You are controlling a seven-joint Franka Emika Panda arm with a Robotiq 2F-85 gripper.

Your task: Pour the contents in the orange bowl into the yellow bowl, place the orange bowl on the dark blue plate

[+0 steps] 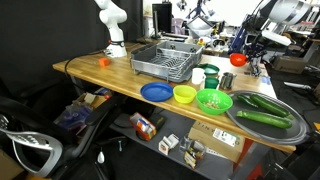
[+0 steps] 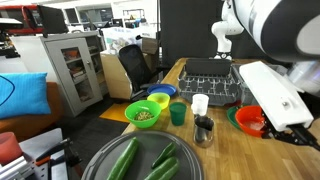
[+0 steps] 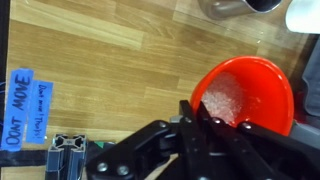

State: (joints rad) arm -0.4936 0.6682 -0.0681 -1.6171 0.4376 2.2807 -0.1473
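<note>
The orange bowl (image 3: 250, 88) fills the right of the wrist view, with a pale whitish patch inside it. My gripper (image 3: 197, 110) is shut on its near rim, one finger inside and one outside. In both exterior views the bowl (image 1: 238, 59) (image 2: 249, 121) is by the gripper, at the table's far side in the first and at the right in the second. It is lifted. The yellow bowl (image 1: 184, 94) (image 2: 158, 100) sits at the front edge, between the dark blue plate (image 1: 155, 92) (image 2: 166, 91) and a green bowl (image 1: 213, 100) (image 2: 143, 113).
A grey dish rack (image 1: 165, 60) stands mid-table. A white cup (image 2: 200, 103), a green cup (image 2: 178, 113) and a dark shaker (image 2: 204, 129) stand between the orange bowl and the front bowls. A grey platter (image 1: 285, 127) holds green vegetables. A tiny orange lump (image 1: 103, 62) lies at the far end.
</note>
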